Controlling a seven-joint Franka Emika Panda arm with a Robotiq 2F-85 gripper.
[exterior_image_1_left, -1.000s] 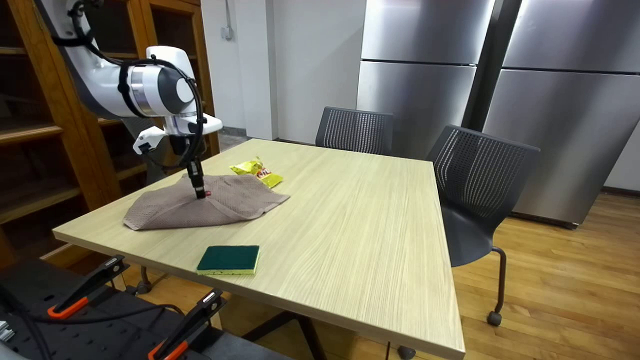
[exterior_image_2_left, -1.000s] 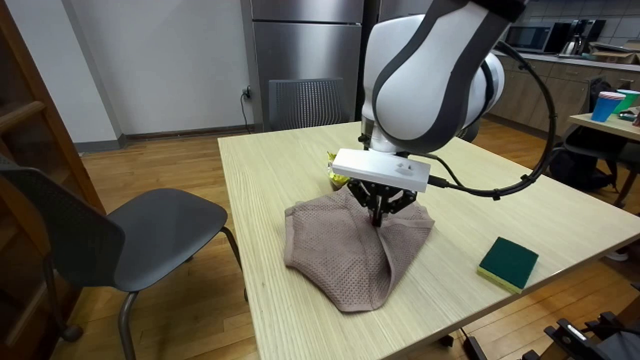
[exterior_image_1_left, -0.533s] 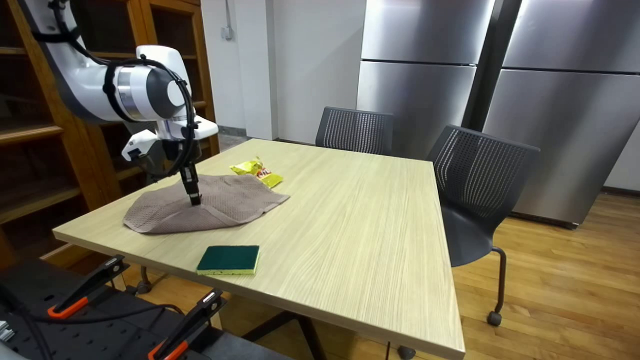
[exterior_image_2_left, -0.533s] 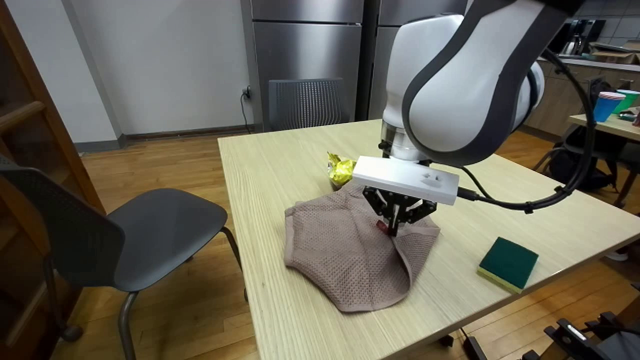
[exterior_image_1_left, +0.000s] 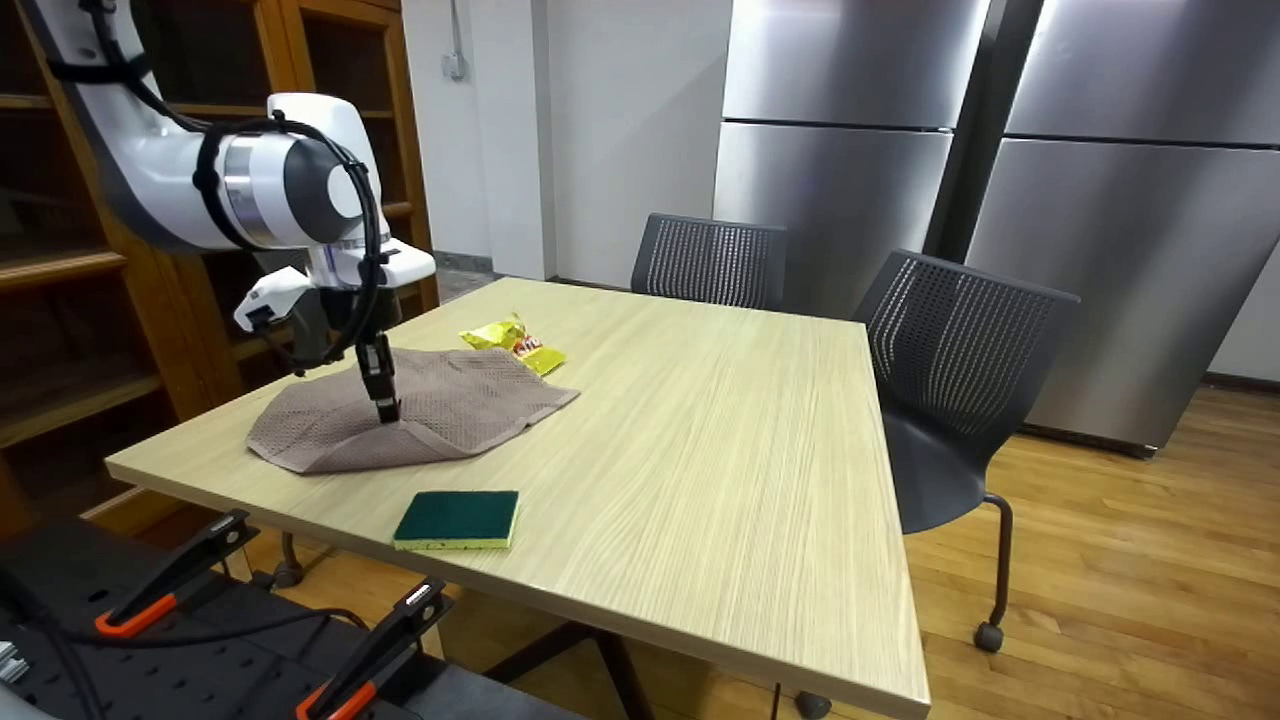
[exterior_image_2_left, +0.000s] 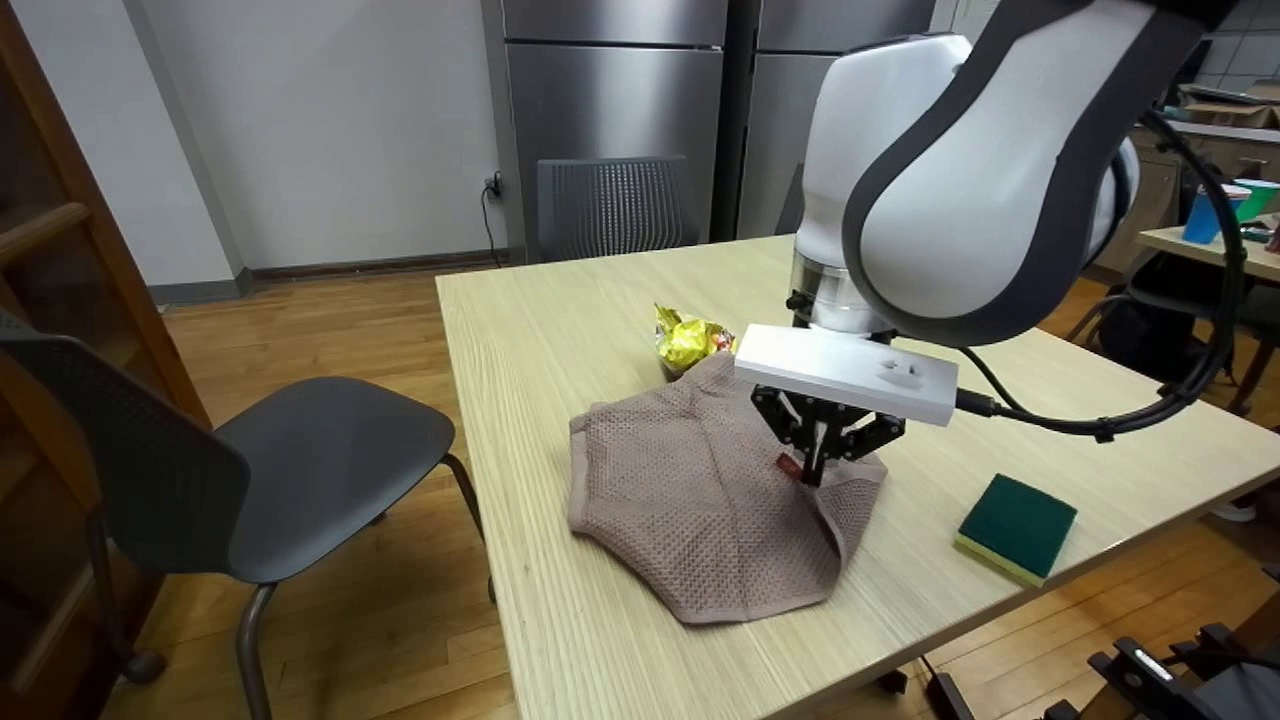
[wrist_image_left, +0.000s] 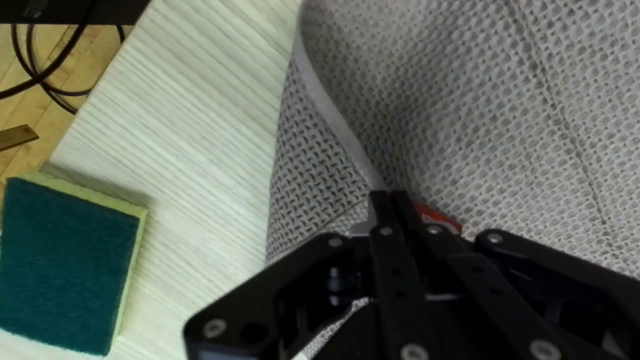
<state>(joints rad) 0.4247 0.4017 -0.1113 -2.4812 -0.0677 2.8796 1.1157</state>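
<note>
Near the sponge (exterior_image_2_left: 1016, 530), the cloth (exterior_image_2_left: 680, 500) is pinched in the tightly closed pincer (wrist_image_left: 389, 194), its folded edge (wrist_image_left: 338, 120) drawn closer than a second ago; the red tag (wrist_image_left: 436, 217) is partly hidden.

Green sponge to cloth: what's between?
A bare strip of pale tabletop separates the green sponge from the cloth in the wrist view; both exterior views show it too.

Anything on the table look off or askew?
The mauve cloth isn't lying flat: one edge is folded over where the fingers pinch it, with a red tag poking out beside them. The yellow packet near it looks crumpled. I see no spill.
</note>
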